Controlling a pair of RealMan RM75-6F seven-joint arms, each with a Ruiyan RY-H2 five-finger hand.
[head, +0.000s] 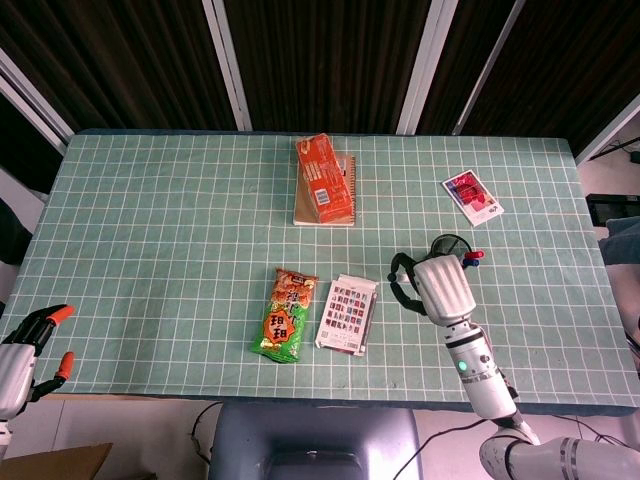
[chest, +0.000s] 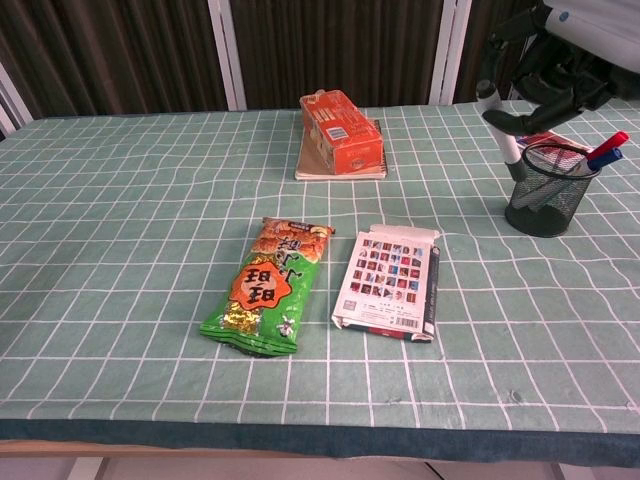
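Head view: high above, looking steeply down on the whole green gridded worktop (head: 150, 220). Chest view: low, near the front edge, facing across the same worktop (chest: 120, 200).

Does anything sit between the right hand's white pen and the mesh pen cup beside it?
Nothing visible does. The right hand holds the white pen lifted just left of the mesh pen cup, with open air between them.
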